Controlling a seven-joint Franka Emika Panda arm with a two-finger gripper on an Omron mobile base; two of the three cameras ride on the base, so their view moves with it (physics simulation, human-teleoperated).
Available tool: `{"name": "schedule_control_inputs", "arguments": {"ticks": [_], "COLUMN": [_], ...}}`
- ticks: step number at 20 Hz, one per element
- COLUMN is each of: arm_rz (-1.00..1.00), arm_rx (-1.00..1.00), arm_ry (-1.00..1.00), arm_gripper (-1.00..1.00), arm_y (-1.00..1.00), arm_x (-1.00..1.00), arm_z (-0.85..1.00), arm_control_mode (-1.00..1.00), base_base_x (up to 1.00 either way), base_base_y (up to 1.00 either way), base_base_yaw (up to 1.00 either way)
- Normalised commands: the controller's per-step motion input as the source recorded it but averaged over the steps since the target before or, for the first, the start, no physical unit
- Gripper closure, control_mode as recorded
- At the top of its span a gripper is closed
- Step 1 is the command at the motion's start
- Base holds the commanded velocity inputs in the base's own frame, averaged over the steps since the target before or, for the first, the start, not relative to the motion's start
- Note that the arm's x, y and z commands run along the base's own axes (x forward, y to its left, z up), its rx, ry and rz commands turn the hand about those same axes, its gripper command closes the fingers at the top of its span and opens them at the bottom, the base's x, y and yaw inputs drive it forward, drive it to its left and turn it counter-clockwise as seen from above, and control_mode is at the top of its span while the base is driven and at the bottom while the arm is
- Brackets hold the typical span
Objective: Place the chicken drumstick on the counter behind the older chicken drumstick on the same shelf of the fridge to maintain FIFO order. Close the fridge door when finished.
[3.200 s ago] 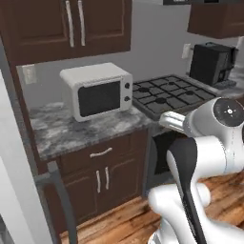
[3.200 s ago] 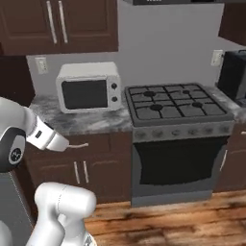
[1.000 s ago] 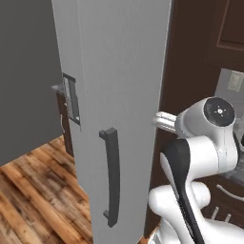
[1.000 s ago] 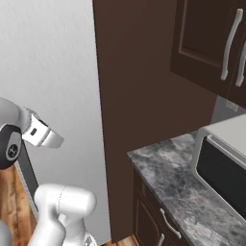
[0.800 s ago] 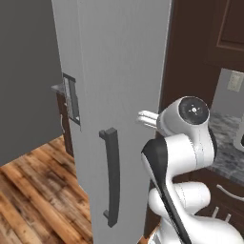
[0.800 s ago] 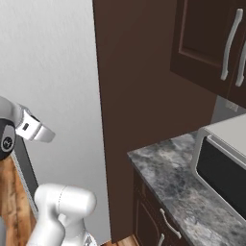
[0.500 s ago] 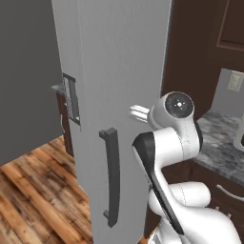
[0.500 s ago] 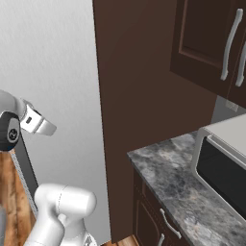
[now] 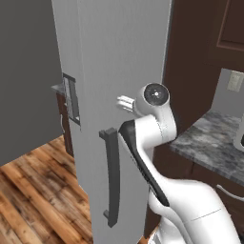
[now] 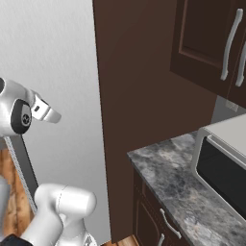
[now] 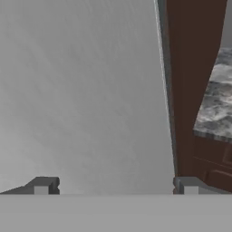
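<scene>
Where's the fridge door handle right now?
In the left base view, the dark bar handle runs vertically on the partly open fridge door, left of the arm and lower than the open gripper.

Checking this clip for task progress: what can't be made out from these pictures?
- Fridge interior, shelves and both drumsticks: hidden behind the partly open fridge door in all views.
- Counter: cut off by the frame edges and partly covered by the microwave.
- Gripper: fingertips barely show in the hand view, spread open, holding nothing.
</scene>
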Motion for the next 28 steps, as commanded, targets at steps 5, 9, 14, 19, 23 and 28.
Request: {"name": "schedule_control_inputs", "arguments": {"ticks": [5,9,14,19,23,28], "arm_rz": [-0.08,-0.10,-0.14,-0.15,-0.15,-0.15], "arm_rx": [0.00,0.00,0.00,0.00,0.00,0.00], "arm_ry": [0.00,-0.04,-0.07,-0.07,-0.08,-0.08], "arm_gripper": [-1.00,-1.00,-1.00,-1.00,-1.00,-1.00], "arm_y": [0.07,0.03,0.00,0.00,-0.04,-0.15], "arm_x": [0.68,0.58,0.57,0.56,0.49,0.50], "arm_z": [0.00,-0.02,-0.03,-0.02,-0.06,-0.07], "arm_control_mode": [-1.00,-1.00,-1.00,-1.00,-1.00,-1.00], "base_base_x": [0.00,0.00,0.00,0.00,0.00,0.00], "base_base_y": [0.00,0.00,0.00,0.00,0.00,0.00], "base_base_yaw": [0.00,0.00,0.00,0.00,0.00,0.00]}}
